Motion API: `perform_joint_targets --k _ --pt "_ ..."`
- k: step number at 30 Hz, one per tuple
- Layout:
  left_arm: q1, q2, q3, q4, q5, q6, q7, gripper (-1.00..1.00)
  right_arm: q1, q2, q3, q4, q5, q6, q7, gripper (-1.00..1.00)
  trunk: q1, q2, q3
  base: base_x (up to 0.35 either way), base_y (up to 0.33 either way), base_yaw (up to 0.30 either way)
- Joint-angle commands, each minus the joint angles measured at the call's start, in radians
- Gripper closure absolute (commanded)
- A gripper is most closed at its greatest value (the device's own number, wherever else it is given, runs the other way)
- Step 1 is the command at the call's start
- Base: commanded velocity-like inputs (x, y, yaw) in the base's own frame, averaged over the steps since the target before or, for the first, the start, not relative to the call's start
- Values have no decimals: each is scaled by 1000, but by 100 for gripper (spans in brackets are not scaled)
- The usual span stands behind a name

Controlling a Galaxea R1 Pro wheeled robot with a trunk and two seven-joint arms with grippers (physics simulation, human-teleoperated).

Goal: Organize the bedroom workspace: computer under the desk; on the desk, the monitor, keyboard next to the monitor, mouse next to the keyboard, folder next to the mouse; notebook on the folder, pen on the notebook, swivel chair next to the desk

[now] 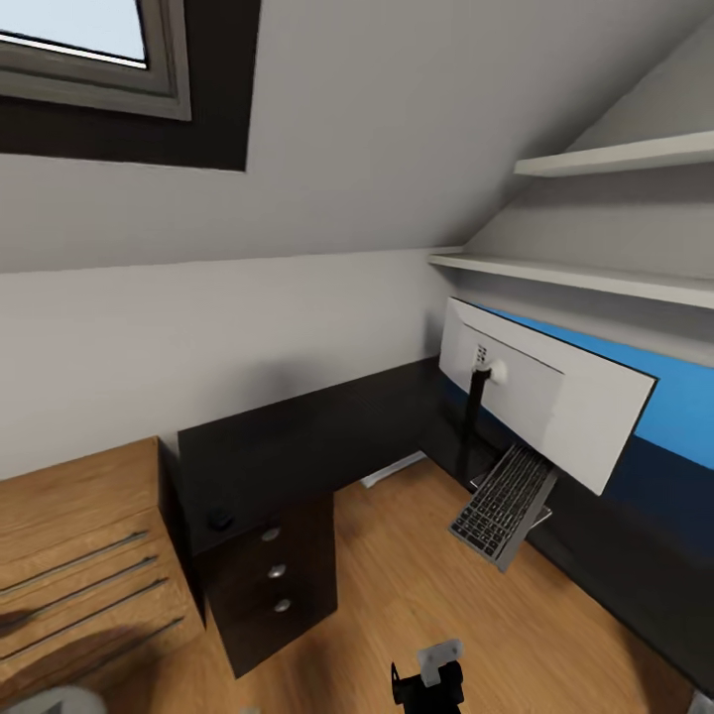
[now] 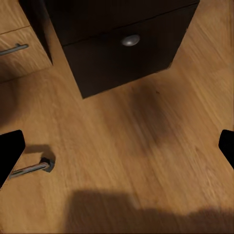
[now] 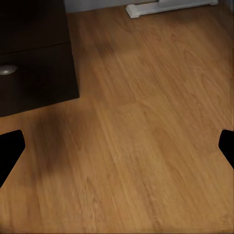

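Both arms hang low with their grippers pointing down at the warm wooden plank floor (image 3: 146, 136). The left gripper (image 2: 117, 146) has its two black fingertips (image 2: 9, 153) spread wide at opposite edges of its wrist view, holding nothing; the right gripper (image 3: 117, 146) likewise has its black fingertips (image 3: 9, 151) set far apart over bare boards. In the head view, the long L-shaped glossy black desk (image 1: 317, 436) fills the corner under the sloped ceiling. Its black drawer unit (image 1: 273, 580) shows three round silver knobs, all drawers closed. One small black rounded mouse (image 1: 219, 519) sits on the desk top above that unit, near the front edge. One wide flat monitor (image 1: 545, 397) with a pale grey-white back stands on the far wing of the desk, its back towards the camera. One slim grey keyboard with dark keys (image 1: 503, 504) lies tilted below the monitor, overhanging the desk's edge. A low light-wood cabinet (image 1: 79, 555) with four slim metal handles stands just beside the drawer unit. Two white wall shelves (image 1: 615, 218) run above the monitor.
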Motion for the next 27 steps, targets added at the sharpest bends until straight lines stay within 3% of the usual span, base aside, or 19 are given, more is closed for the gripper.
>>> perform_joint_targets --k 1,14,27 --pt "-1 1 -9 0 9 -4 7 -100 -1 1 8 1 -6 -3 -4 -100 0 -1 -1 0 128 -293" --pt "-1 0 -9 0 9 -3 7 -100 -1 1 8 2 -6 -3 -4 -100 0 -1 -1 -112 120 -293" --pt "-1 0 -10 0 8 -3 7 -100 -1 1 8 1 -6 -3 -4 -100 0 -1 -1 -27 23 -293"
